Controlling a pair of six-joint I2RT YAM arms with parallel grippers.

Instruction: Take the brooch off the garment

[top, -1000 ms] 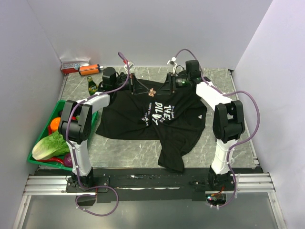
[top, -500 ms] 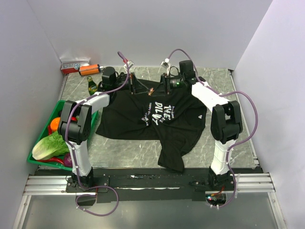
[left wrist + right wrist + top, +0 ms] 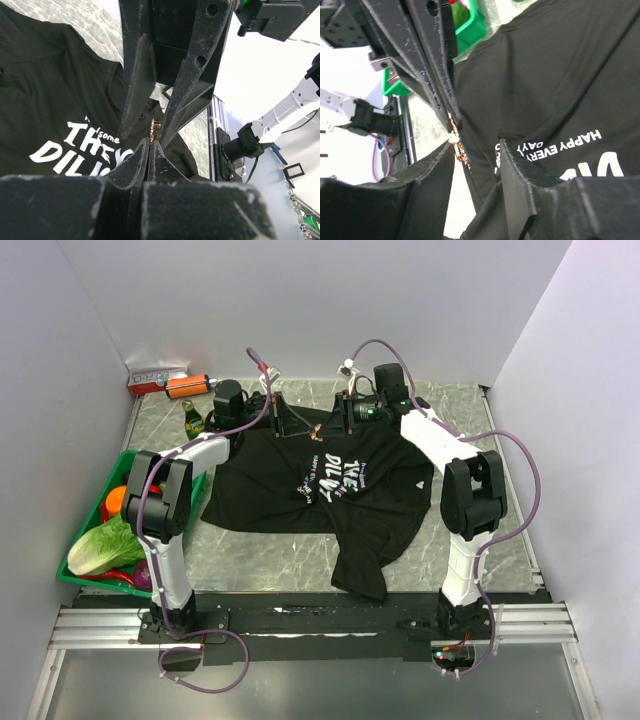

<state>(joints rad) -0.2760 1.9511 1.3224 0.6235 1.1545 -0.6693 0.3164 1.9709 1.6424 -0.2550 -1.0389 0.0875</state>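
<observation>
The garment (image 3: 300,495), a black T-shirt with white lettering, lies spread on the marble table. A small copper brooch (image 3: 319,427) is off the garment, held in the air above it. My left gripper (image 3: 296,423) is shut on the brooch, well above the garment. In the left wrist view its jaws (image 3: 149,142) are pressed together with the brooch (image 3: 154,125) just past the tips. My right gripper (image 3: 338,418) is open. In the right wrist view the brooch (image 3: 457,147) hangs between its fingers (image 3: 476,145), close against the left fingertip (image 3: 440,160).
A green bin (image 3: 83,579) with a lettuce, an orange and other produce stands at the left edge. A green bottle (image 3: 193,420), an orange bottle (image 3: 187,386) and a red-and-white box (image 3: 155,378) lie at the back left. Walls close three sides.
My right gripper has moved left through the air until its open fingers straddle the brooch. My left gripper has stayed clamped on the brooch.
</observation>
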